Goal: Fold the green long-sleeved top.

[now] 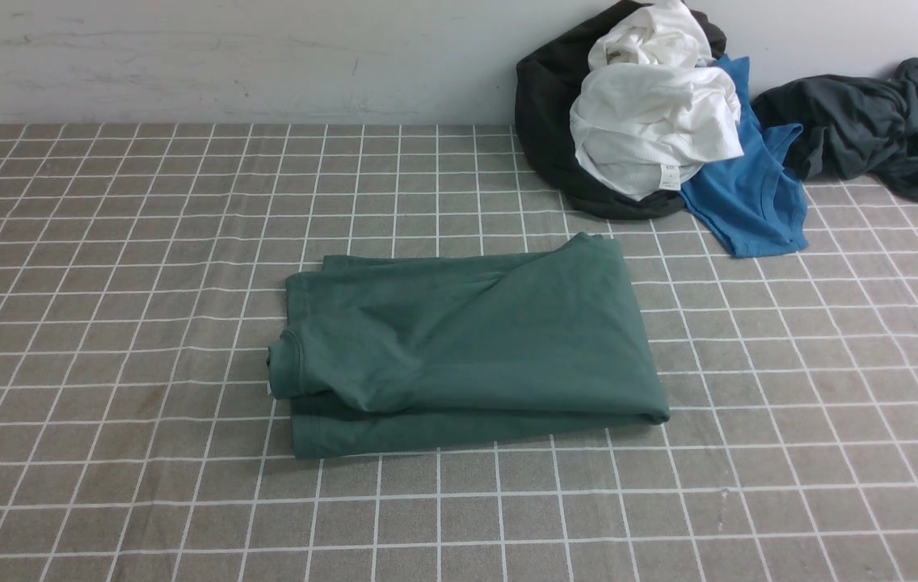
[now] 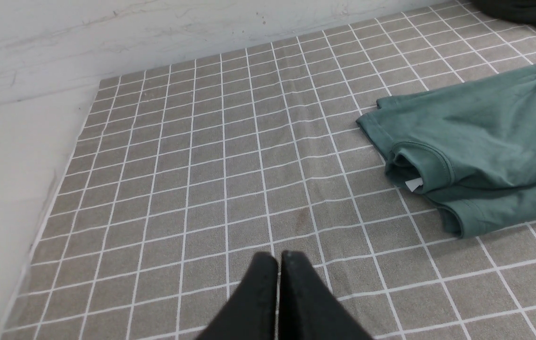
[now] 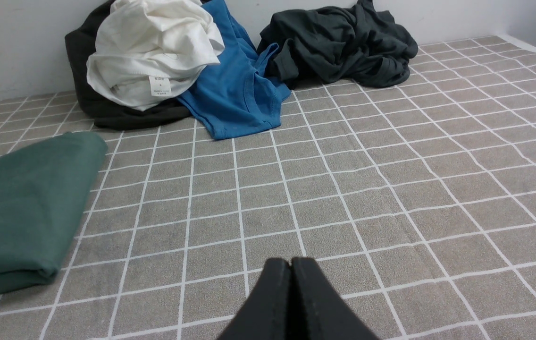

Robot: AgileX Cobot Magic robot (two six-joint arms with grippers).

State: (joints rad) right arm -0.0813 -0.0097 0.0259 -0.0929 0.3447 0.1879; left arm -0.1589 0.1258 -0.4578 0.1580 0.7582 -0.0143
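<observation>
Seemingly done | green long-sleeved top lies as a folded rectangle mid-tablecloth, well off the far-right clothes pile | left gripper and right gripper pressed together, holding nothing | left: perhaps tidying edges.

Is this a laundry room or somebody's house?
Probably a clothes-folding work table, not clearly a home: a checked tablecloth against a bare white wall, a folded green long-sleeved top, and a pile of unfolded clothes waiting.

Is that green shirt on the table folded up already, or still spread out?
Folded. The green long-sleeved top lies as a compact stacked rectangle, layers showing along its near edge, neck opening at one end.
</observation>
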